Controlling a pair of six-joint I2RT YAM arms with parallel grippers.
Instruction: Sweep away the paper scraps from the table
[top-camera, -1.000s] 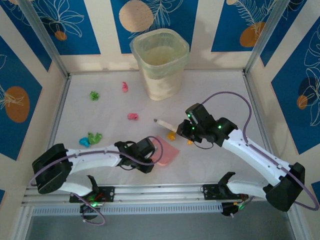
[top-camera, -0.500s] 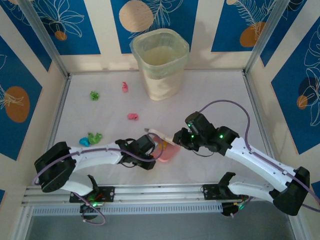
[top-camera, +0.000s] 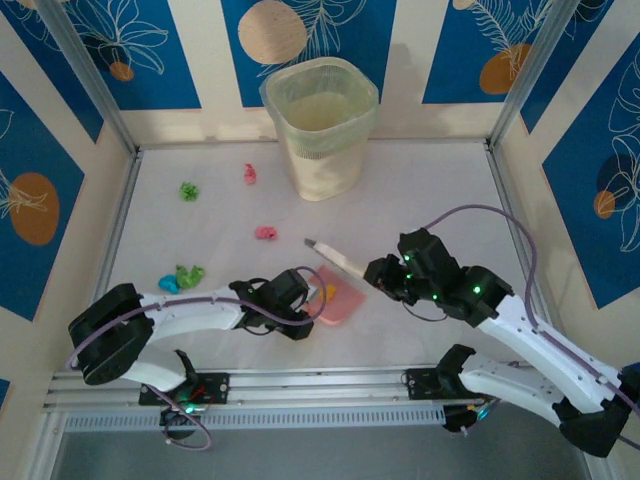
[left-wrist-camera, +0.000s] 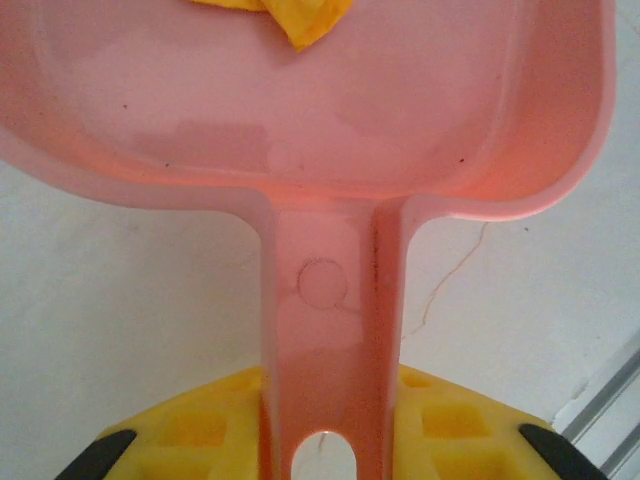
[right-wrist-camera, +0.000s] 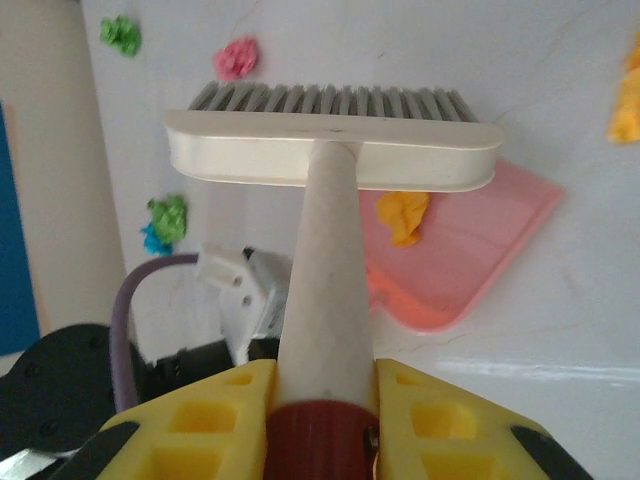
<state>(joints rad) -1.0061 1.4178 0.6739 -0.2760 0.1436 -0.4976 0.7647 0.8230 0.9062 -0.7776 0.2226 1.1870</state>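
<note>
Table (top-camera: 430, 190) has most paper scraps (top-camera: 265, 233) loose, well ahead-left of the L gripper (left-wrist-camera: 322, 445), clamped on the pink dustpan (left-wrist-camera: 320, 120) handle. R gripper (right-wrist-camera: 320, 420), shut round the brush (right-wrist-camera: 330, 150), has pulled back right; yellow-orange scrap (right-wrist-camera: 402, 215) that lay beside the pan now sits in it, just ahead of L gripper – one down.

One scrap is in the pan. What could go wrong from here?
The orange scrap lies loose in the dustpan; tilting it may spill it. The green and cyan scraps sit beside the left arm, so the brush might hit that arm reaching them.
</note>
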